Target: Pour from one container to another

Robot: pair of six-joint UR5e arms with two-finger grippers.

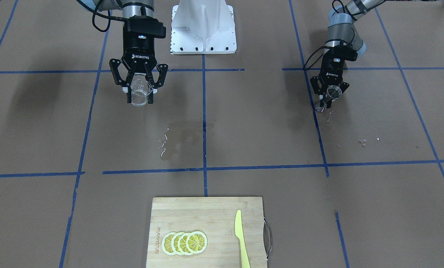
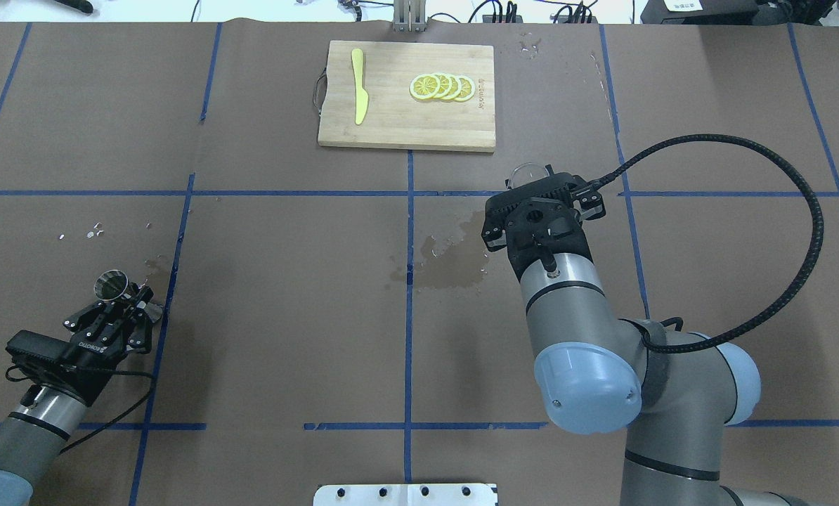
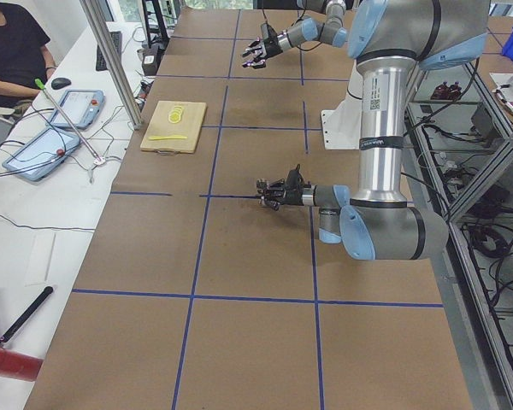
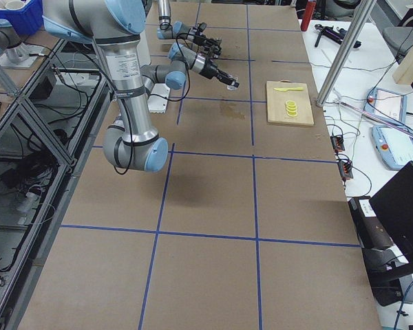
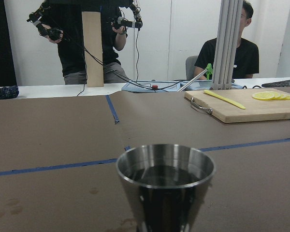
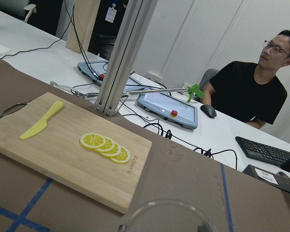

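My right gripper point(image 1: 140, 99) is shut on the small clear glass cup point(image 1: 139, 93), which it holds upright above the table on the right side. In the overhead view only the cup's rim point(image 2: 528, 171) peeks out past the wrist, and in the right wrist view its rim point(image 6: 166, 215) fills the bottom edge. Far off on the left side, my left gripper point(image 1: 330, 98) is shut on the metal hourglass jigger point(image 1: 333, 92), low over the table. The jigger point(image 5: 165, 186) stands upright with dark liquid showing in its upper cone. It also shows from overhead point(image 2: 110, 283).
A wet stain point(image 1: 181, 139) darkens the table's middle, with droplets point(image 1: 363, 141) near the left arm. A bamboo cutting board point(image 2: 391, 119) at the far edge carries lemon slices point(image 2: 442, 86) and a yellow knife point(image 2: 358, 95). The robot's white base point(image 1: 203, 29) stands between the arms.
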